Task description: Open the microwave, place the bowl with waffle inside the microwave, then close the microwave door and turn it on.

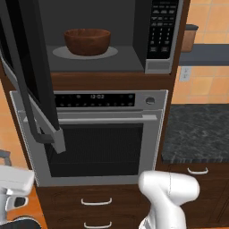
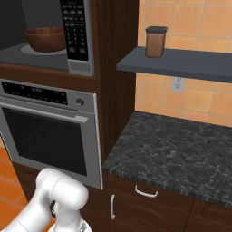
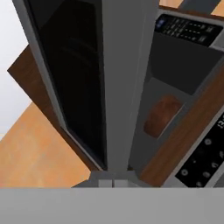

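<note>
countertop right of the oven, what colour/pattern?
The countertop is dark grey-black stone with pale marbled veining. It shows best in the right base view.

My bowl with waffle (image 1: 87, 41) sits on the grey turntable (image 1: 60, 53) inside the microwave (image 1: 154, 67). A brown jar (image 2: 156, 42) stands on the wall shelf (image 2: 181, 65) above my dark countertop (image 2: 172, 152).
</note>
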